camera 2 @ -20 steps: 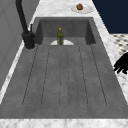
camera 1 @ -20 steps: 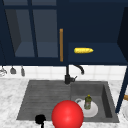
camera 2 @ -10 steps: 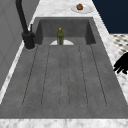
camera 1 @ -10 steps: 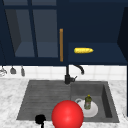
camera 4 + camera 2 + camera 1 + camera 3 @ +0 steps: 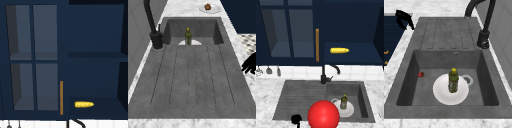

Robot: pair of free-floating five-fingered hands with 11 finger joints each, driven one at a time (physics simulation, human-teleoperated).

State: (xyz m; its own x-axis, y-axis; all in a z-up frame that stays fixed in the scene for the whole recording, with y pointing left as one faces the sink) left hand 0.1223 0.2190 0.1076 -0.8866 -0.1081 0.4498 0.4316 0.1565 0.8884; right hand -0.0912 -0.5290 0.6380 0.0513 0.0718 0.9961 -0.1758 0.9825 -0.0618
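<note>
Left hand (image 5: 296, 119) hovers at the counter's (image 5: 236, 47) front edge, fingers loose, holding nothing (so nothing's picked up yet). Bottle (image 5: 453, 80) stands untouched on the plate (image 5: 440, 93), well apart, in the sink (image 5: 195, 80).

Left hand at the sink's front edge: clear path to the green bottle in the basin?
Probably yes. The left hand hangs by the drainboard's front edge; the green bottle stands upright on a white plate in the open basin, nothing between.
</note>
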